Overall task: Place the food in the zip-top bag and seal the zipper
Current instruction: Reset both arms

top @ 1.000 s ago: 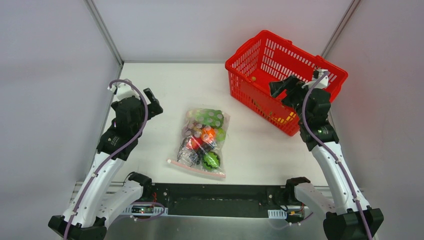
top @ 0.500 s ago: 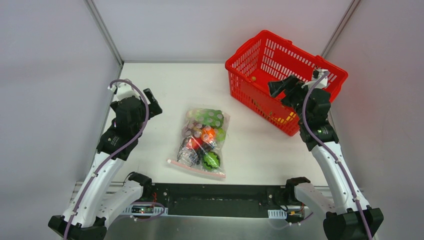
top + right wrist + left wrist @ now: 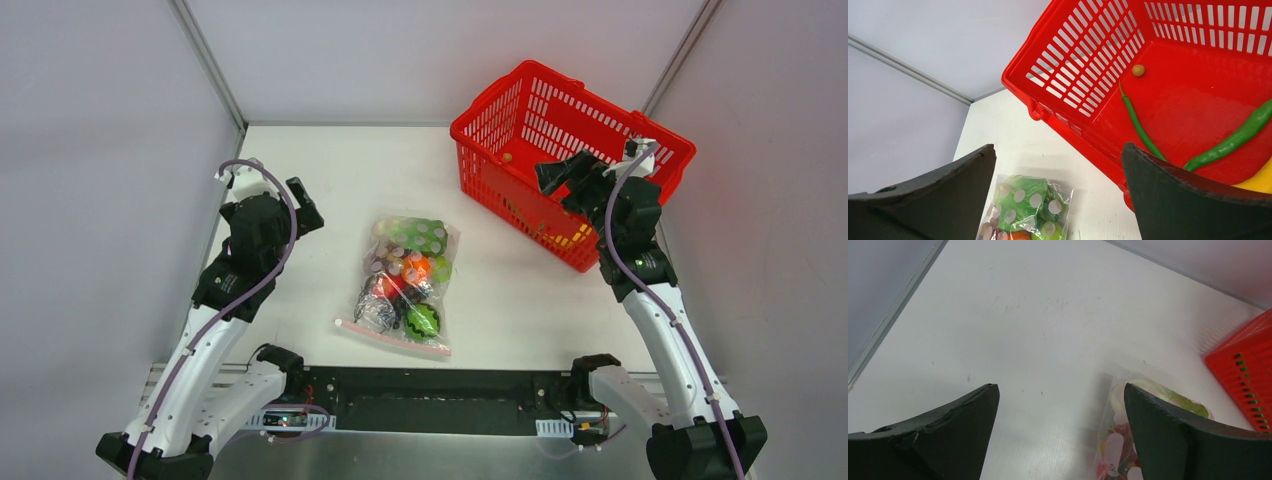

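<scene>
**Top view.** Nothing has shifted over the last second. The clear, crinkly zip-top bag, filled with small toy food, lies mid-table with its thin red-pink zipper toward the near edge; whether it is sealed cannot be told. The left gripper and right gripper hover empty, jaws apart.

**Left wrist view.** The bare white table leaves free room up to the bag.

**Right wrist view.** The red plastic mesh basket holds long green pods, so packing may be unfinished.
</scene>
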Controlling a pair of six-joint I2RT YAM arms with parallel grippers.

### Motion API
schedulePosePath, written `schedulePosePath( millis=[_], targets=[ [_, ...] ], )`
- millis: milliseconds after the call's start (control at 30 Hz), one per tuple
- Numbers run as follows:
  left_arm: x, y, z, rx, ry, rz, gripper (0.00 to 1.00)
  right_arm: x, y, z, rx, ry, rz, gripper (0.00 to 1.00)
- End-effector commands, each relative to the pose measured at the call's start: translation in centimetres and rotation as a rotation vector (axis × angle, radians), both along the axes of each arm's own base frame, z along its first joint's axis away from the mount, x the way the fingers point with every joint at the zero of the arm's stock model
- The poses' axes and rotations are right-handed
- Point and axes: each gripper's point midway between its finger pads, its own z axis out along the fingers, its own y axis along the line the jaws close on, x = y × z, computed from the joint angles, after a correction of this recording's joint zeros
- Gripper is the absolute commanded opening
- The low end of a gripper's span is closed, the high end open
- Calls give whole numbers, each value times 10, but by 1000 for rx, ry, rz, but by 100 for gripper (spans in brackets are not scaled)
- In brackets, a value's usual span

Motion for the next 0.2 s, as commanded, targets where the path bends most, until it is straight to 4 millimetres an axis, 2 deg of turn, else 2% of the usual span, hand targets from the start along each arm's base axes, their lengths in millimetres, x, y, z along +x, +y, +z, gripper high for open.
schedulePosePath(
  millis=[0, 167],
  targets=[
    [-1, 5, 20, 1, -55, 12, 99, 1, 2, 19, 27, -61, 10, 100],
    [0, 4, 22, 3, -58, 3, 99, 1, 2, 17, 26, -58, 7, 100]
  ],
)
